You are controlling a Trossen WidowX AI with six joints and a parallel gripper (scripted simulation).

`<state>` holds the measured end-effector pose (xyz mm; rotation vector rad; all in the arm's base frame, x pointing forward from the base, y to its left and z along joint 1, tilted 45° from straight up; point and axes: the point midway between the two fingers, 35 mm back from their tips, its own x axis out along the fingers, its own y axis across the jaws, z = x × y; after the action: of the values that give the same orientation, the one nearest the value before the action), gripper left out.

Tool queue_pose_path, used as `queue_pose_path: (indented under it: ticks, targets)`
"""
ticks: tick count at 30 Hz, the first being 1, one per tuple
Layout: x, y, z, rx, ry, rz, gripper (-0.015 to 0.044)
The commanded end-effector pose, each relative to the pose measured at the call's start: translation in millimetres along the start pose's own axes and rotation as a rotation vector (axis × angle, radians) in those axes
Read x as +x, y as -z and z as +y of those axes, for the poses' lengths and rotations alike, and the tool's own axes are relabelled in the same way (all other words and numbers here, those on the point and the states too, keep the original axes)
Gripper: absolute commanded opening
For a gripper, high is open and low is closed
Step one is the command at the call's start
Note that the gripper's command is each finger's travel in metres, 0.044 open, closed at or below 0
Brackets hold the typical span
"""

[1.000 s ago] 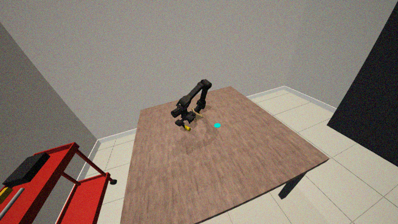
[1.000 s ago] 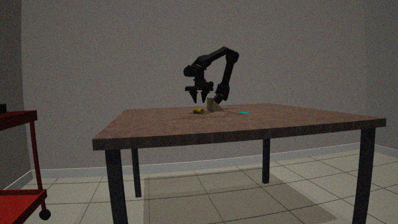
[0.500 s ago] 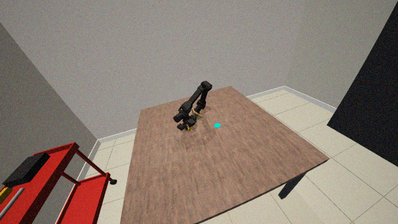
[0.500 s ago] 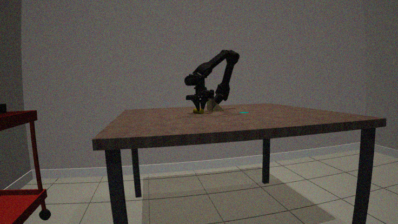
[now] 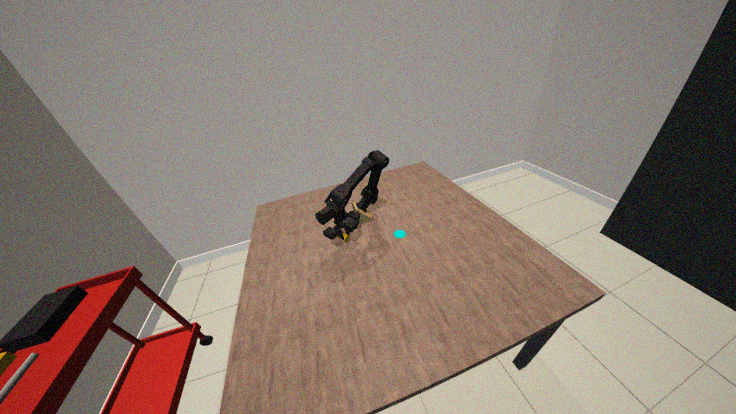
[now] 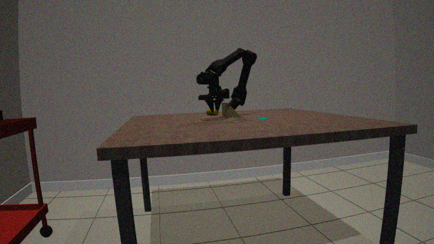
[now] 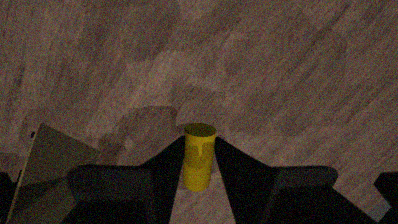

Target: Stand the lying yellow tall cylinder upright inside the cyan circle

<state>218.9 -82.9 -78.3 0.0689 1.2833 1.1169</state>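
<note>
The yellow tall cylinder (image 5: 345, 237) (image 6: 209, 112) (image 7: 197, 175) is held on its side, roughly level, a little above the table. My gripper (image 5: 343, 234) (image 6: 213, 112) (image 7: 199, 140) points down and is shut on it, with one finger on each side of its round body in the wrist view. The cyan circle (image 5: 399, 233) (image 6: 262, 118) lies flat on the table, to the right of the gripper in the top and exterior views. Nothing stands on it. It is out of the wrist view.
A tan wedge-shaped block (image 5: 365, 217) (image 6: 228, 111) (image 7: 50, 167) stands close to the gripper, between it and the arm's base. In the exterior view it is just right of the fingers. A red cart (image 5: 162, 370) (image 6: 17, 128) stands on the floor left of the table.
</note>
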Motion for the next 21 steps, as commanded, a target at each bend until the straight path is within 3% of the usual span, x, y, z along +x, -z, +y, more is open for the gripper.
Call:
queue_pose_path:
  ticks: [1, 21]
  targets:
    - [-12.5, -0.1, -1.8, -0.007, 0.005, 0.006, 0.0105]
    - [-76.9, 1.3, 2.8, -0.007, 0.004, 0.007, 0.0105]
